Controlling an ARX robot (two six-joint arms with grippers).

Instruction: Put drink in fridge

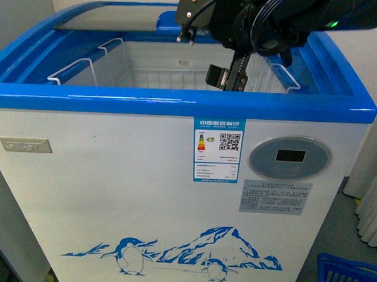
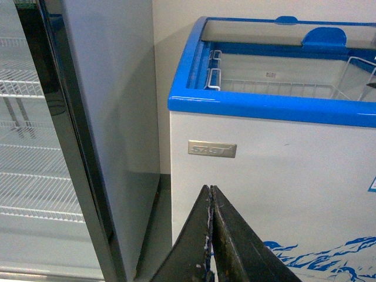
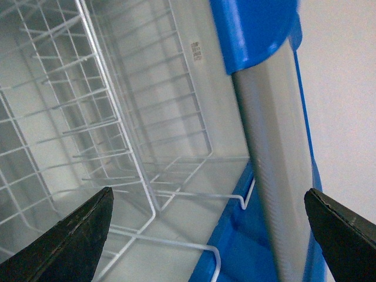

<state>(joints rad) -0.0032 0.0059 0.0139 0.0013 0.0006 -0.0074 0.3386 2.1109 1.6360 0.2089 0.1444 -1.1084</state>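
The fridge (image 1: pixel 141 195) is a white chest with a blue top rim (image 1: pixel 178 102) and a penguin picture, and its top stands open. White wire baskets (image 1: pixel 179 71) hang inside. My right gripper (image 1: pixel 228 77) reaches down over the opening near the right side and is open with nothing between its fingers. In the right wrist view the right gripper (image 3: pixel 208 235) looks down on a wire basket (image 3: pixel 117 135), the blue rim (image 3: pixel 235 241) and the slid-back lid's edge (image 3: pixel 276 147). My left gripper (image 2: pixel 210 197) is shut and empty, low before the fridge's front (image 2: pixel 276 176). The drink is out of view.
A tall grey upright cabinet (image 2: pixel 117 117) with a black-framed door (image 2: pixel 70 147) and wire shelves stands just left of the fridge, with a narrow gap between them. A blue plastic basket (image 1: pixel 352 279) sits on the floor at the right, below a white curtain (image 1: pixel 376 189).
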